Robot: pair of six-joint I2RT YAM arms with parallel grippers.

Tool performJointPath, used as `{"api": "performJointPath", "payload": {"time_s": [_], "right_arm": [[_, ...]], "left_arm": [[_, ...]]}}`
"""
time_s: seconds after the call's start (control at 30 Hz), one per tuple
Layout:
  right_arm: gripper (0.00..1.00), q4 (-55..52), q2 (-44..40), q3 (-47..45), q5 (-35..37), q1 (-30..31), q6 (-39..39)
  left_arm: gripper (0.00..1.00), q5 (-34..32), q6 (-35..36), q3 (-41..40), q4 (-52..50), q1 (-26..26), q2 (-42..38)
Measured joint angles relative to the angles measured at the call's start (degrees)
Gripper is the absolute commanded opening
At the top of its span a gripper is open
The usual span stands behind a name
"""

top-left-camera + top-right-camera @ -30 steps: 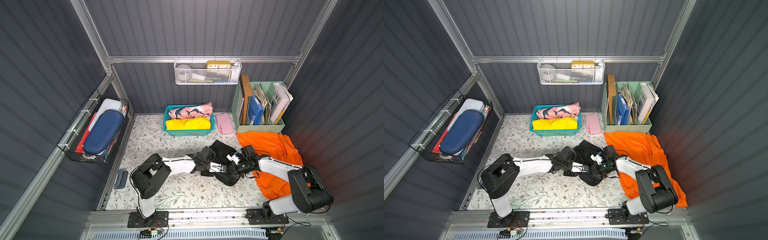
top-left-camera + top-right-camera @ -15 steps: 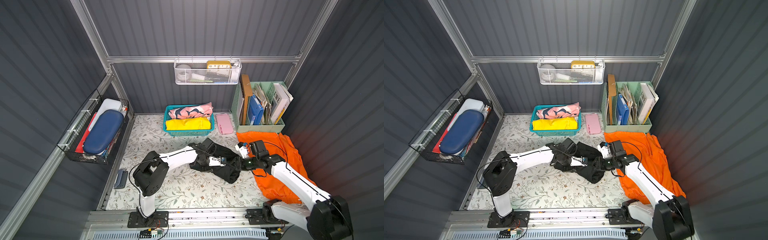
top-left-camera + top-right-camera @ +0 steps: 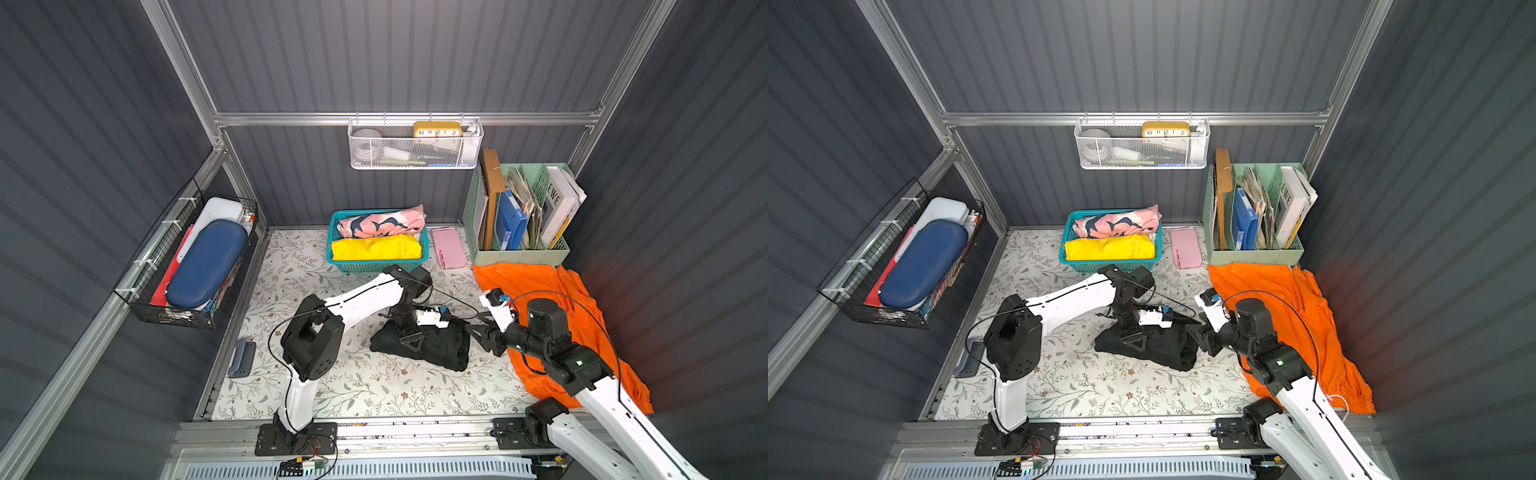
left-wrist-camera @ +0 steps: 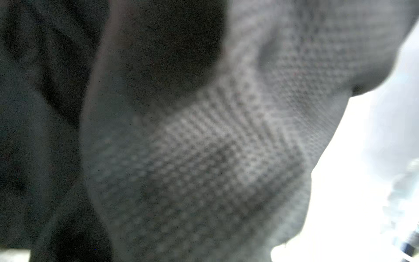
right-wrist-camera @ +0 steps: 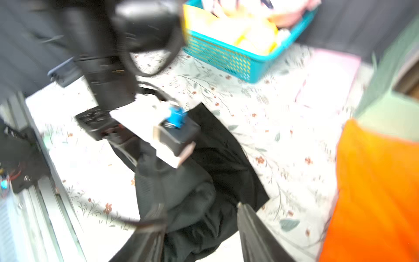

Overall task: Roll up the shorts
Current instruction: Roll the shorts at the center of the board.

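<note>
The yellow clock (image 3: 437, 132) shows 10, 11, 12 and 2 (its lower part is hidden); a white book (image 3: 557, 200) bears "EWE".

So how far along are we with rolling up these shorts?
Done: neither pair looks fully rolled. In hand: the black thin-fabric shorts are gathered into a loose bundle, with the left gripper pressing down on it and the right gripper at its end, fingers apart. Left: tightening that roll, then the bright orange shorts, which lie spread out and untouched.
</note>
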Motion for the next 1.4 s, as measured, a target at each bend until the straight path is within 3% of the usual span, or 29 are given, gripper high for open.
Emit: {"api": "performJointPath", "payload": {"time_s": [0.23, 0.47, 0.53, 0.6, 0.8, 0.9, 0.97, 1.03, 1.13, 1.4], "right_arm": [[0.68, -7.06, -0.68, -0.13, 4.59, 12.37, -18.21], [0.74, -6.45, 2.64, -4.81, 13.77, 22.45, -29.59], [0.75, -4.7, 5.95, -6.01, 15.91, 24.02, -32.15], [0.83, -1.99, 10.23, -6.73, 17.84, 24.7, -34.32], [0.83, 8.87, 22.23, -7.41, 23.39, 24.94, -39.17], [0.75, 13.25, 27.69, -7.41, 25.09, 24.52, -40.72], [0.56, 15.17, 30.97, -7.3, 25.09, 23.89, -41.57], [0.26, 16.33, 33.99, -6.73, 24.68, 23.02, -41.75], [0.0, 17.27, 35.39, -5.33, 23.15, 21.55, -41.44], [0.0, 10.32, 34.05, -1.84, 13.75, 14.91, -38.42]], "left_arm": [[0.35, 8.17, 1.36, 6.73, -5.31, 2.03, 12.92], [0.36, 14.23, 2.25, 12.15, -9.99, 4.66, 18.49], [0.37, 15.41, 2.38, 13.4, -10.99, 4.98, 19.91], [0.37, 16.35, 2.4, 14.19, -11.76, 5.2, 21.0], [0.39, 17.97, 2.47, 14.43, -12.26, 5.4, 21.84], [0.41, 18.1, 2.67, 14.32, -12.13, 5.4, 21.84], [0.46, 18.43, 2.89, 14.12, -11.91, 5.4, 21.84], [0.55, 19.69, 3.26, 13.14, -11.32, 5.42, 21.42], [0.62, 20.48, 3.1, 9.35, -7.89, 5.62, 18.34], [0.8, 17.16, 0.92, -1.29, 5.2, 9.42, 2.97]]}}
